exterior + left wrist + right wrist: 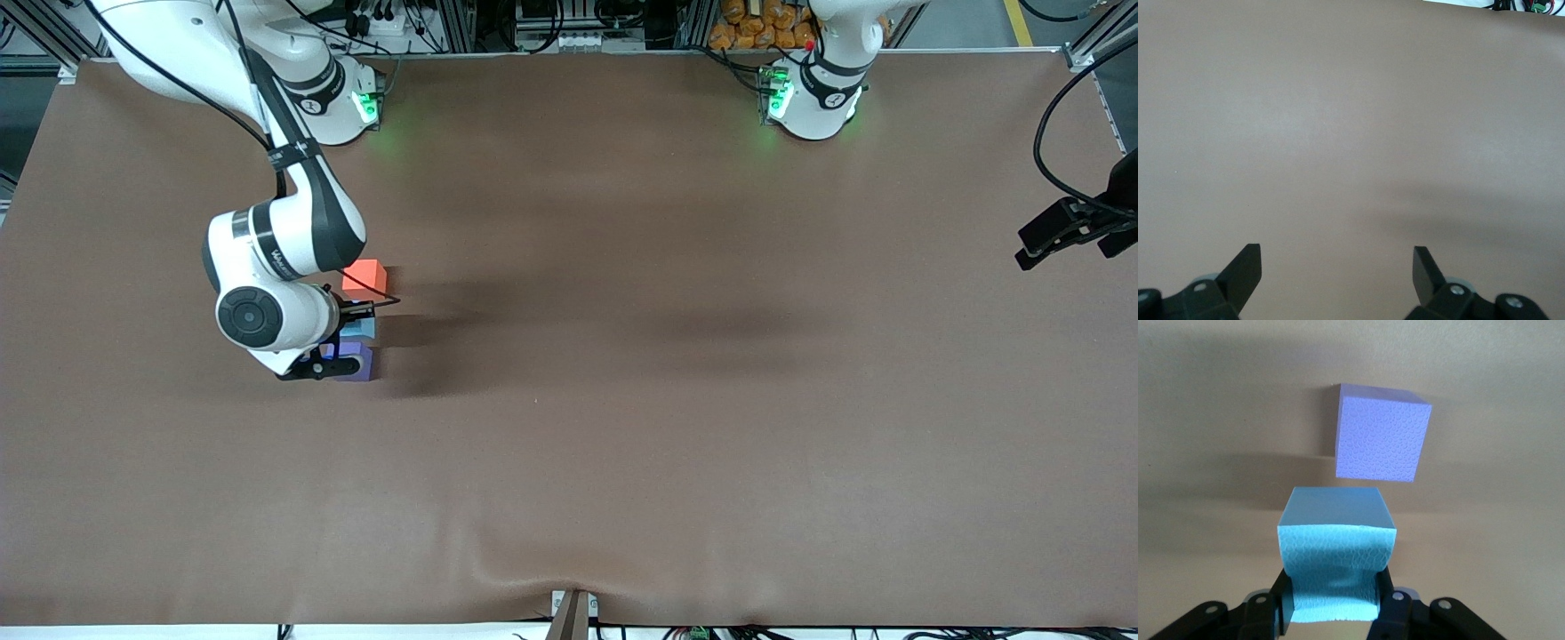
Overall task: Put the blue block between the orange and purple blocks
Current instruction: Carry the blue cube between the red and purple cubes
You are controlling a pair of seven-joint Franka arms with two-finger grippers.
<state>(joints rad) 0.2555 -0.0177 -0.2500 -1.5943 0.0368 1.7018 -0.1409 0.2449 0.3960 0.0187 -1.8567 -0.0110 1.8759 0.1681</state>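
My right gripper (pixel 348 331) is shut on the light blue block (pixel 365 328), low over the table between the orange block (pixel 364 276) and the purple block (pixel 359 365). The orange block lies farther from the front camera and the purple block nearer. In the right wrist view the fingers (pixel 1286 590) pinch the blue block (pixel 1335 520) on both sides and dent it, and the purple block (pixel 1381 437) sits just ahead of it. The orange block does not show there. My left gripper (pixel 1062 233) waits open and empty in the air at the left arm's end of the table (pixel 1337 257).
The brown table cover (pixel 622 400) has a wrinkle at its near edge by the camera mount (pixel 573 613). The right arm's elbow and wrist (pixel 267 284) hang over the table beside the three blocks.
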